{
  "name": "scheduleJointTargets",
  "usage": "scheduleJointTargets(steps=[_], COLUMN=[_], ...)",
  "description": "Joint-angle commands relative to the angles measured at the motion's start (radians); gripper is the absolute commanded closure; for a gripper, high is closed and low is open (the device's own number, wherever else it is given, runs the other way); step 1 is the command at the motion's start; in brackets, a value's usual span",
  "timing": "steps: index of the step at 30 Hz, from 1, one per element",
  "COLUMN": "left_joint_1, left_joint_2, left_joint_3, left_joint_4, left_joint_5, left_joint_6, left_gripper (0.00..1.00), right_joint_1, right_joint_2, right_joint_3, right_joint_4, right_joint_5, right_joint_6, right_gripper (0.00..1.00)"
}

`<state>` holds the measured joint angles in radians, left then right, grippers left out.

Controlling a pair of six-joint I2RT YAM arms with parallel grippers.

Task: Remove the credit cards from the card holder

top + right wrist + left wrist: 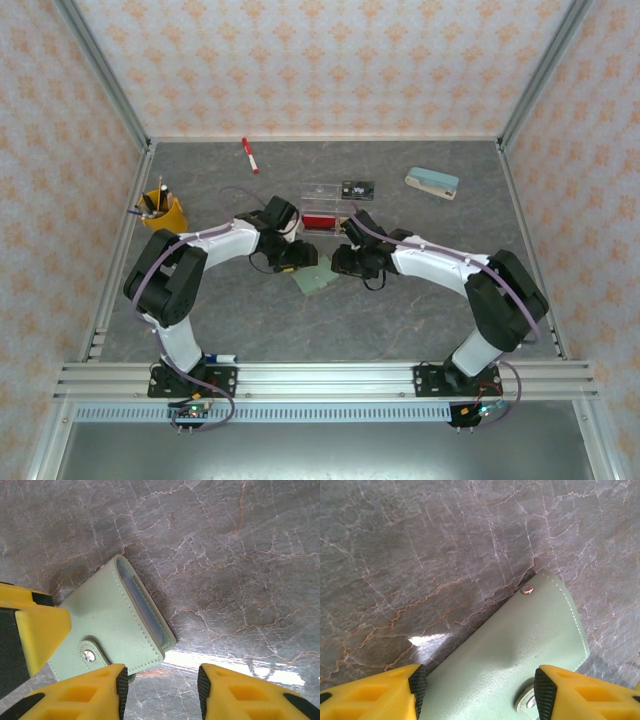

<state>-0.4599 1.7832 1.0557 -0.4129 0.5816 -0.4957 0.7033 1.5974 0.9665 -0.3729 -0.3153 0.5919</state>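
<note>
The card holder point(316, 279) lies flat on the table between my two grippers: pale green-grey, folded shut, its snap tab point(89, 655) fastened. The left gripper point(297, 256) hangs just above it, open. In the left wrist view the holder point(510, 650) fills the space under and between the left gripper point(480, 690). The right gripper point(160, 692) is open beside the holder's point(107, 625) near corner, with its left pad at that corner and bare table between the jaws. The holder's edge shows only bluish inner layers, so the credit cards are hidden.
Just behind the grippers stands a clear plastic tray point(322, 190) with a flat red piece point(318, 222) in it. A black card-like item point(357, 187), a cream-and-teal stapler point(432, 182), a red marker point(249, 155) and a yellow pen cup point(163, 211) are further off.
</note>
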Motion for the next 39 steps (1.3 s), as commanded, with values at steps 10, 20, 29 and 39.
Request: scheduleJointTargets(steps=[10,20,29,39], left_joint_1=[-0.038,-0.034,-0.035,-0.005], left_joint_2=[-0.070,-0.064,-0.049,-0.103], left_joint_3=[-0.131,-0.134,-0.156,-0.163], left_joint_4=[0.090,0.104,0.212,0.295], left_joint_5=[0.136,0.084,0.226,0.313], left_joint_6=[-0.073,-0.102,-0.147,-0.213], left_gripper=[0.48,0.54,0.55,0.69], right_joint_1=[-0.007,-0.001,0.000,-0.005], right_joint_2=[-0.002,0.105,0.157,0.098], right_joint_3=[-0.063,-0.011,-0.042,-0.057], right_joint_4=[0.109,0.124,0.134,0.138], right_joint_5=[-0.111,-0.170,-0.145,-0.106], right_joint_6=[0.160,0.144,0.154,0.150], right_gripper=[0.59,0.69,0.72,0.71])
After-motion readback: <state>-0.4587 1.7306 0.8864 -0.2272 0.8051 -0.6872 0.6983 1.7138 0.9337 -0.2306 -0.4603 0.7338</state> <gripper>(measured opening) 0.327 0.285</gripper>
